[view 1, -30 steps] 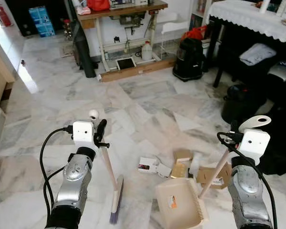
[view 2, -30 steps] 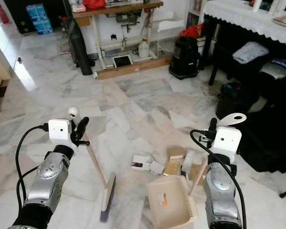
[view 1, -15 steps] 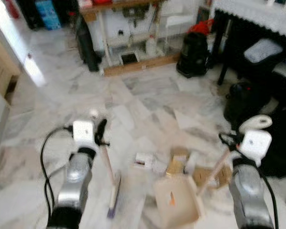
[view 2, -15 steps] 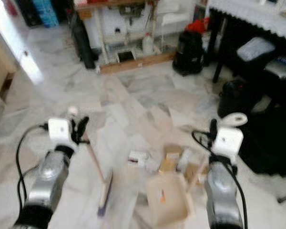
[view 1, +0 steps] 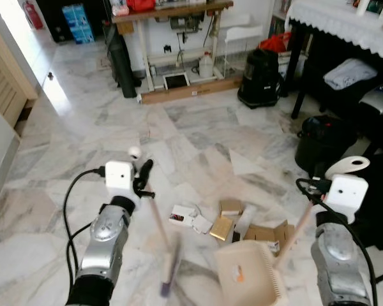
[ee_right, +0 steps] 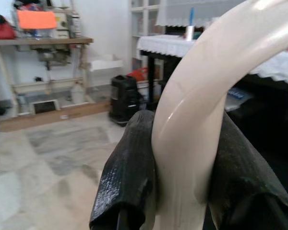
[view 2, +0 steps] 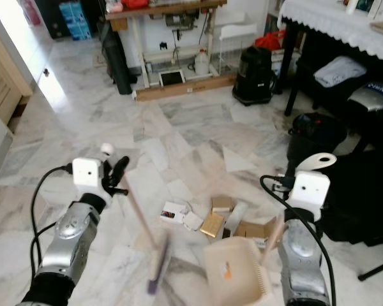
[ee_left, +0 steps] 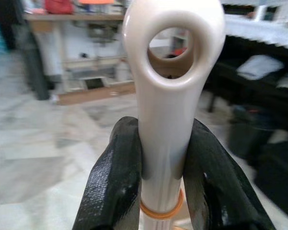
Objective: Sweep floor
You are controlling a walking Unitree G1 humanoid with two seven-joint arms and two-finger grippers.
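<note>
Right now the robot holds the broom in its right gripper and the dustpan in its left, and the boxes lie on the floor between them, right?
Not quite: the sides are swapped. In the left eye view the left gripper holds the broom and the right gripper holds the dustpan. The boxes do lie on the floor between them.

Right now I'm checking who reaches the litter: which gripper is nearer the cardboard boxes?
Right. The right gripper, holding the dustpan, sits just beside the cardboard boxes; the left gripper, holding the broom, is farther left.

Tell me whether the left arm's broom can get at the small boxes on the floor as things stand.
Probably yes: the left gripper holds the broom, whose blurred head sits just left of the small boxes, bare floor between them.
</note>
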